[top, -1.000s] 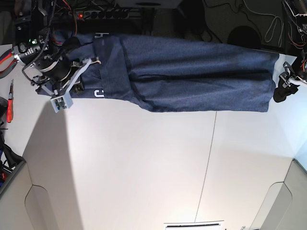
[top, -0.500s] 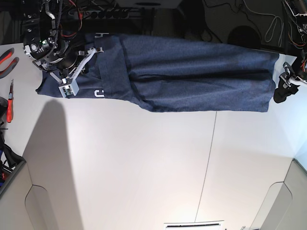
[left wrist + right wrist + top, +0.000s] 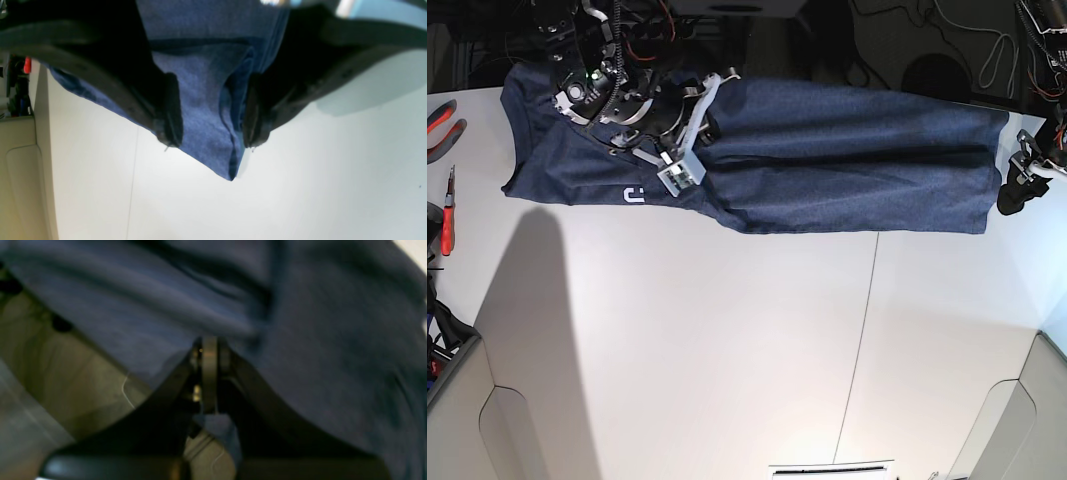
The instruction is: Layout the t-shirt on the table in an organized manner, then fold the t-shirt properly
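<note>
In the left wrist view, the left gripper (image 3: 210,113) stands spread wide, its fingers (image 3: 168,110) apart, a corner of the navy t-shirt (image 3: 206,96) lying between them, ungrasped, on the white table (image 3: 300,186).

The right wrist view is blurred: the right gripper (image 3: 209,353) is pinched closed on nothing, above the cloth, which lies on the table.

In the base view the shirt lies stretched along the table's far edge between both grippers.

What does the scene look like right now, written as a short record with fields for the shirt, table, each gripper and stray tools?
t-shirt: dark blue, stretched along the table's far edge
table: white, thin dark seam
right gripper: shut and empty, over the shirt
left gripper: open, straddling the t-shirt's corner
tools: red-handled, at the table's side edge
</note>
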{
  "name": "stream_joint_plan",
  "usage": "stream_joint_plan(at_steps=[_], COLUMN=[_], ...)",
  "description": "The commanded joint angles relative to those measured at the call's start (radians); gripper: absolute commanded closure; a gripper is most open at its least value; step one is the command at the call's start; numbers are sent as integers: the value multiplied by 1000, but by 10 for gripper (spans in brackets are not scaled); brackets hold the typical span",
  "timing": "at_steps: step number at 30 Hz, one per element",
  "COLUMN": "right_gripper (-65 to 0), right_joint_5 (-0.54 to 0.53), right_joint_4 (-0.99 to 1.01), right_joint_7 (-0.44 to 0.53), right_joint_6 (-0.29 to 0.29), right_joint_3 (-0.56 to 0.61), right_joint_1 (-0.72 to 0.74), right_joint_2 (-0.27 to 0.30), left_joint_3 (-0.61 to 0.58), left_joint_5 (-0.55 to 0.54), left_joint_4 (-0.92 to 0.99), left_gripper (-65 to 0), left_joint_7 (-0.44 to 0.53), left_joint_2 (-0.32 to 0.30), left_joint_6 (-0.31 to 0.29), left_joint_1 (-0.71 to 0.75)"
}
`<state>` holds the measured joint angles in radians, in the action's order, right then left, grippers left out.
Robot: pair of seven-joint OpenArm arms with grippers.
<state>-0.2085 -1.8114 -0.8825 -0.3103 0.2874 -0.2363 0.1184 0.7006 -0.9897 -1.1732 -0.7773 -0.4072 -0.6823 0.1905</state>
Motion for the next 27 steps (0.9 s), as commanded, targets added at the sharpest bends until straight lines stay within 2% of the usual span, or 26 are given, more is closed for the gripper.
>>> stream_joint_plan(at_steps=[1,3,7,9,11,22,27], right_gripper=[0,0,0,0,0,0,0], right_joint_5=[6,77,299,391,433,421,392], right_joint_4=[-16,-16,-16,-16,-15,119,111], right_joint_7=[18,18,19,18,15,-7,-8], right_joint_6=[-5,41,218,273,316,316,303], right_joint_3=[8,12,0,-10,-24,-37,-34], right_joint_1=[17,37,59,58,56,56,59], right_joint_2=[-3,-3,-3,-2,-2,-3,-3], left_joint_3=[6,6,6,6,6,6,6], left_joint_5=[-24,-24,-23,-23,-23,-24,-24], left_joint_4=[-16,-16,-16,-16,-16,-16,-16], left_gripper=[-331,-331,-331,-331,-331,-331,-331], left_joint_7=[19,19,19,19,18,19,19], left_joint_2=[-22,-22,-22,-22,-22,-22,-22], left_joint_6=[-16,-16,-16,-16,-16,-16,-16], left_joint_1=[-5,-5,-5,-5,-5,-5,-5])
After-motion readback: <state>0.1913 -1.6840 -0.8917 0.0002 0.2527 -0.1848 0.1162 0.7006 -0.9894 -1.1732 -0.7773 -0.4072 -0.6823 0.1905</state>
